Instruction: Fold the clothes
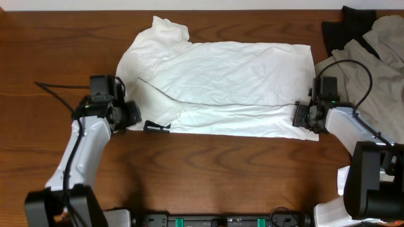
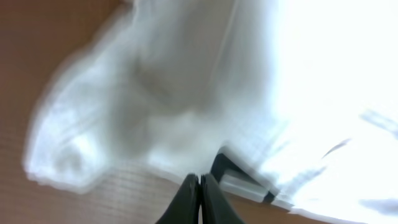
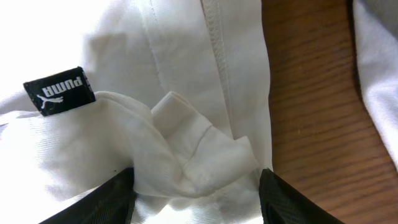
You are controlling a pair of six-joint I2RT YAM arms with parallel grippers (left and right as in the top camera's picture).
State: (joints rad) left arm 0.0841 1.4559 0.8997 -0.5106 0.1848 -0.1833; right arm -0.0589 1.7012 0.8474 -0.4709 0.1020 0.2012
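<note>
Cloth: the white short-sleeved cotton T-shirt (image 1: pixel 221 82), wrinkled, lies spread flat across the upper middle of the overhead frame. Its long side runs left to right, and a crumpled part sticks up at its upper left.
Surface: the brown wood-grain desk (image 1: pixel 208 170) carries the T-shirt and shows bare along the lower half of the overhead frame.
Left side: the left end effector (image 1: pixel 131 117) sits at the T-shirt's lower left edge, centre-left in the overhead frame. It is clenched, its two dark fingers pressed together. The left wrist view is blurred, so it cannot be told whether any cloth is pinched.
Right side: the right end effector (image 1: pixel 302 115) sits at the T-shirt's lower right corner. It is released, its black fingers wide apart, with a bunched fold of white cloth lying in the gap.
Label: a small black woven label with white PUMA lettering (image 3: pixel 60 91) sits on the cloth at the left of the right wrist frame.
Dark patch: a small black patch (image 1: pixel 156 126) shows at the T-shirt's lower edge, just right of the left end effector.
Corner heap: a beige-grey garment (image 1: pixel 388 34) and a black garment (image 1: pixel 346 28) lie bunched in the upper right corner, just beside the T-shirt's right edge.
</note>
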